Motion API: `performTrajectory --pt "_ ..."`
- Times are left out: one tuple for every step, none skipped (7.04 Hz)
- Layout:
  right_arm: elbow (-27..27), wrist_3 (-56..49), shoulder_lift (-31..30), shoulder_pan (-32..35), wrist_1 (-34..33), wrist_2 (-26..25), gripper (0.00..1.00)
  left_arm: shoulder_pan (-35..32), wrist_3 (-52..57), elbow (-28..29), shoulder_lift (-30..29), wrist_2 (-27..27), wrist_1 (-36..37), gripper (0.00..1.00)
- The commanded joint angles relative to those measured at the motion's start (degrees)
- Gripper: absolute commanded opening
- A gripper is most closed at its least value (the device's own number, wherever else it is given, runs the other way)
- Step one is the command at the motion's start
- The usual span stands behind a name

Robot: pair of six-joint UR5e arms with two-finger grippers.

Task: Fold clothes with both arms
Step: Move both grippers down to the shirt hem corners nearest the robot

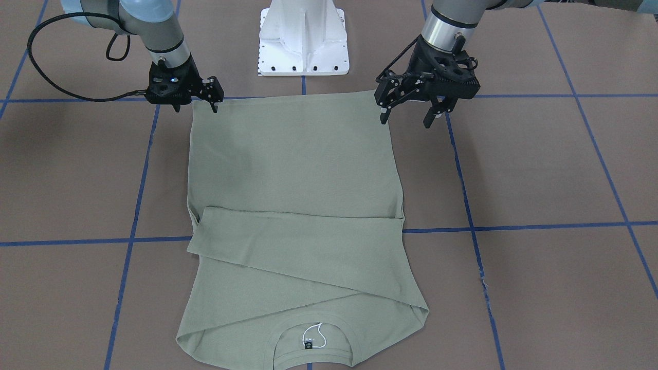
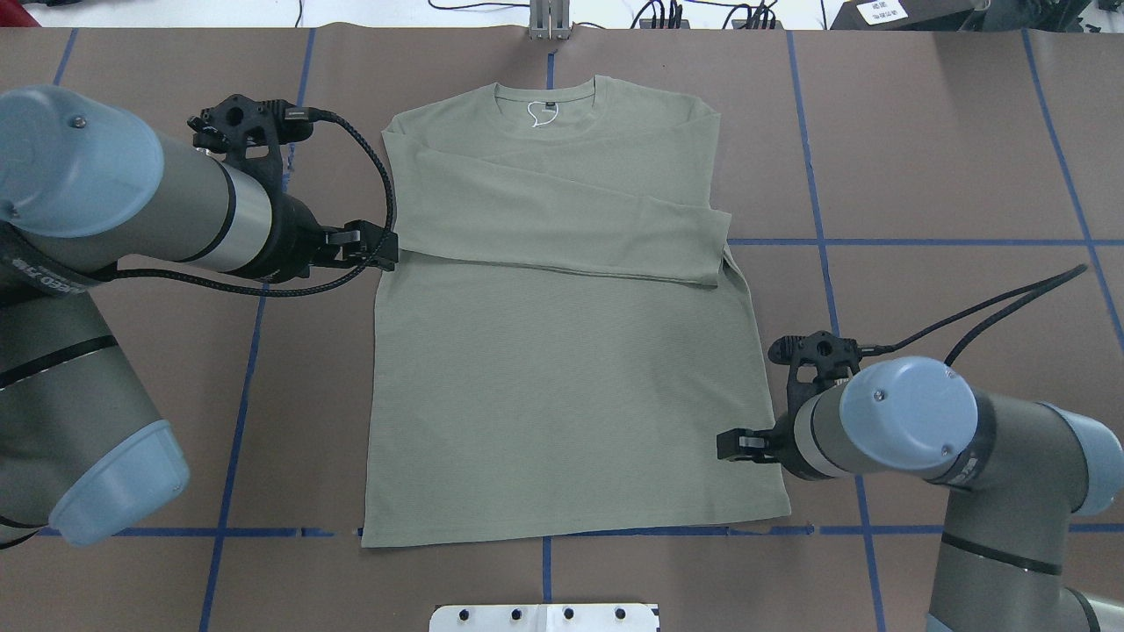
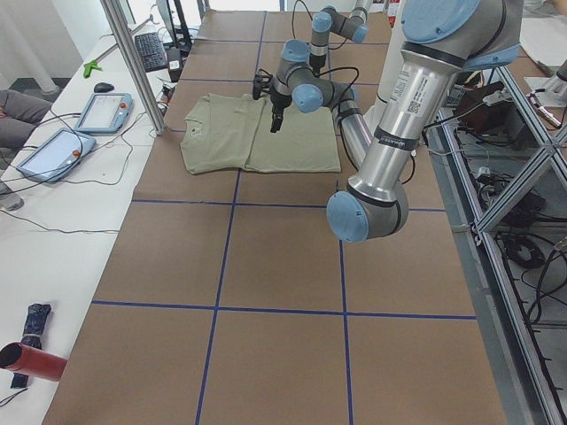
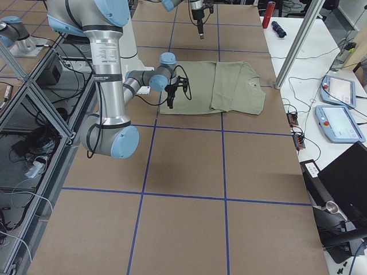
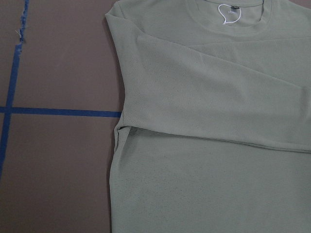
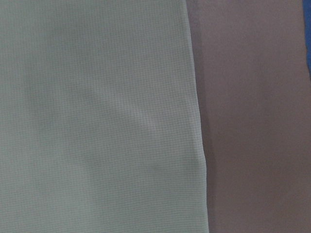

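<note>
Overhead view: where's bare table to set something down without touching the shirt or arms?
Widest bare table is right of the green shirt, beyond the right arm toward the far edge. The left side is bare too, but the left arm overhangs it. Crowded: the shirt's side edges, where the left gripper and right gripper hang.

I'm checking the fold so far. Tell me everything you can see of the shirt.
The shirt is a sage-green, fine-ribbed knit with long sleeves and a round collar bearing a black label and white string loop. It lies flat on the brown table, collar away from the robot, both sleeves folded across the chest, hem nearest the base. The left gripper and right gripper hang nearby, lifting nothing.
</note>
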Motion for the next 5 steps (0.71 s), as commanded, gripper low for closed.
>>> performTrajectory --pt "-1.93 1.57 -0.9 -3.61 1.13 -2.52 1.0 0.4 -0.07 -0.69 0.15 1.69 0.3 1.0" --pt "-3.41 1.83 -0.9 -4.4 1.13 -2.52 1.0 0.49 -0.07 -0.6 0.07 2.32 0.31 1.0" --pt "-3.51 1.84 -0.81 -4.41 1.13 -2.34 1.0 0.49 -0.07 -0.6 0.07 2.33 0.31 1.0" --pt "-3.69 1.84 -0.81 -4.41 1.13 -2.17 0.99 0.49 -0.07 -0.6 -0.11 2.33 0.31 1.0" --pt "-3.69 1.84 -0.81 -4.41 1.39 -1.99 0.9 0.49 0.02 -0.69 -0.11 2.33 0.31 1.0"
